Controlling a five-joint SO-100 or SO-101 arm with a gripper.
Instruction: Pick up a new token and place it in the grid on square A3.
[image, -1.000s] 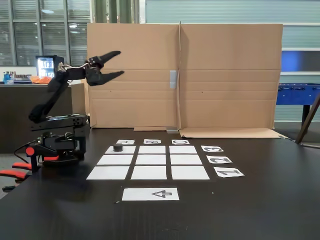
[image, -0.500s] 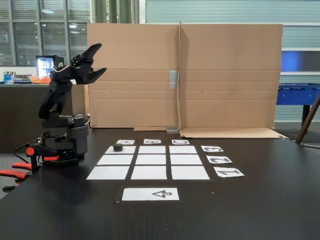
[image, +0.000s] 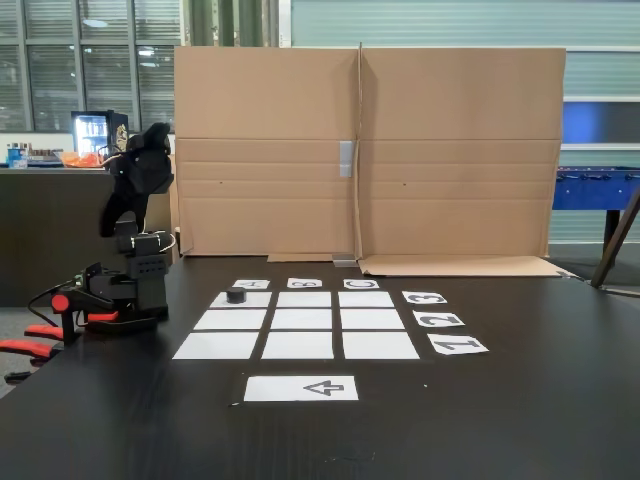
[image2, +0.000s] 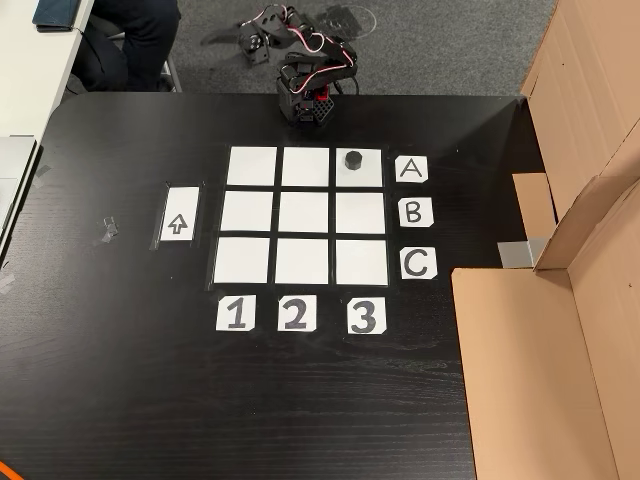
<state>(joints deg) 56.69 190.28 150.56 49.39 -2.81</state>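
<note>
Dark table (image2: 120, 380): token (image2: 352, 160) sat on square A3 (image2: 360, 176); gripper (image: 152, 137) folded beyond the grid (image2: 300, 215), jaw state indeterminable. I judged parking gently best.

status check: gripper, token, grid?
Gripper raised over the base, jaw state unclear. Small black puck token resting in white paper grid, row A, column 3. Nothing obstructing.

The tabletop (image2: 120, 380) looks dark and matt. The grid (image2: 305, 212) is white matt paper. The token (image2: 352, 160) seems black plastic. The screen (image: 450, 150) is brown cardboard.
</note>
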